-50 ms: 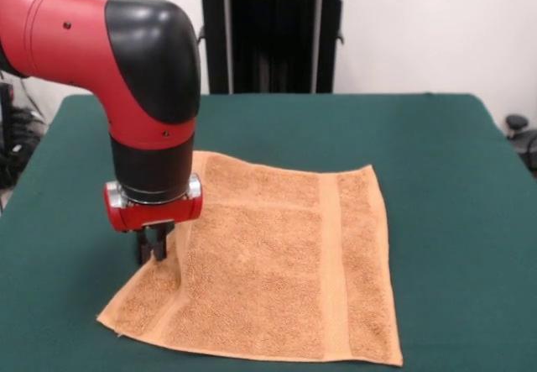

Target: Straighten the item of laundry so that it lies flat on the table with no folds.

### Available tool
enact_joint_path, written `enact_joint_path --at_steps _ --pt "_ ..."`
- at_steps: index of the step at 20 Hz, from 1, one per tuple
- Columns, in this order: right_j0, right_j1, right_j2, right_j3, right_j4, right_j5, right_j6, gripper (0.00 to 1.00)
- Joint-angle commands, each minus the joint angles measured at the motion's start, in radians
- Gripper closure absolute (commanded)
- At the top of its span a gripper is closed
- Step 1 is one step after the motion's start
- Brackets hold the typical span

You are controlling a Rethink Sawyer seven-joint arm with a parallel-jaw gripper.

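The tool (153,250) is hanging straight down from the red and black arm (101,44), with its dark fingers (159,243) sitting close together and their tips reaching down to the towel's (277,263) left edge. Whether they are pinching the cloth or only touching it, I cannot tell from this view. Above the fingers, the red wrist ring (153,206) with its silver band is hovering over the towel's left band.

The towel is lying spread out on the table (436,154), orange-tan and roughly square, toward the front and a little left of the middle. It is looking mostly flat. One woven band is running along its right side from the far edge to the near edge, and another is running along the left side, partly hidden by the arm. The near left corner is stretching outward to a point, so the left edge is slanting rather than running parallel to the right one.

The green table is extending well beyond the towel on the left, right and far sides. Behind the table, a black stand (273,28) is rising in front of a pale wall (436,28).
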Motion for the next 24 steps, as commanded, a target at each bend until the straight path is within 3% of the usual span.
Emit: enact_joint_path --at_steps 1,12,19,24 --pt "-0.051 0.217 0.070 0.006 -0.034 -0.170 0.121 1.00" --pt "-0.181 0.211 0.179 -0.130 -0.082 0.107 -0.192 1.00" --pt "-0.201 0.249 0.232 -0.224 -0.113 0.201 -0.268 1.00" --pt "-0.208 0.257 0.251 -0.229 -0.128 0.207 -0.253 1.00"
